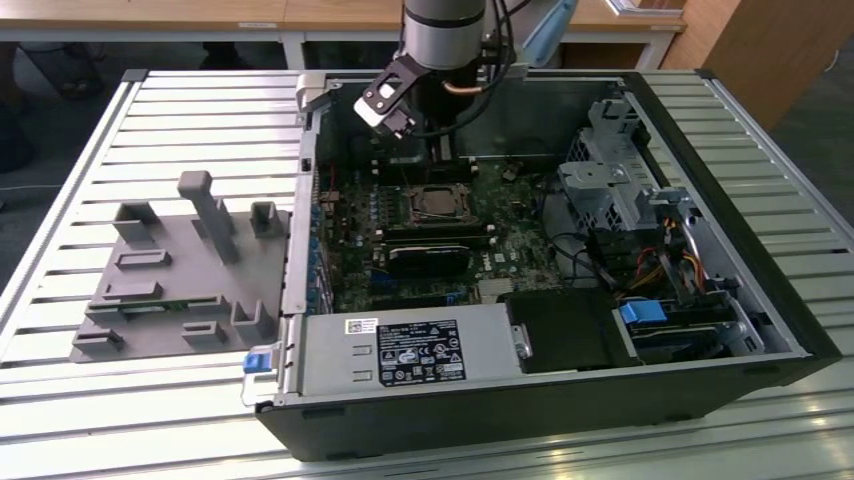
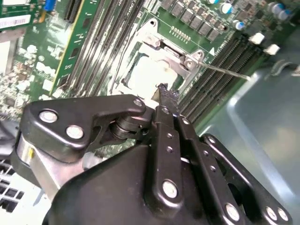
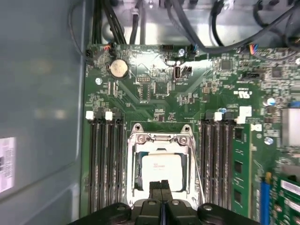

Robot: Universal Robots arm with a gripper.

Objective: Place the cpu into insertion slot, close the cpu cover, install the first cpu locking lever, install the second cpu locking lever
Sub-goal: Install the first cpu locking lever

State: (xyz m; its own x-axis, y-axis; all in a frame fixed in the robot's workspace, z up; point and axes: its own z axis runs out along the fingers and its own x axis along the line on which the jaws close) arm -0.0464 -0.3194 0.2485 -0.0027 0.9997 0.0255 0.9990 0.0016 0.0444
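Observation:
The cpu, a pale square chip, lies in the insertion slot on the green board. The silvery cpu cover lies flat around it, framing the chip through its window; both also show in the second wrist view, cpu and cover. A thin locking lever juts from the socket's corner out over the memory slots. My gripper hangs just above the socket's edge, its black fingers pressed together with nothing between them. In the exterior view the gripper sits above the socket.
Rows of black memory slots flank the socket on both sides. The open computer case rests on a slatted table, with a power supply at the front. A grey fixture block stands at the exterior view's left.

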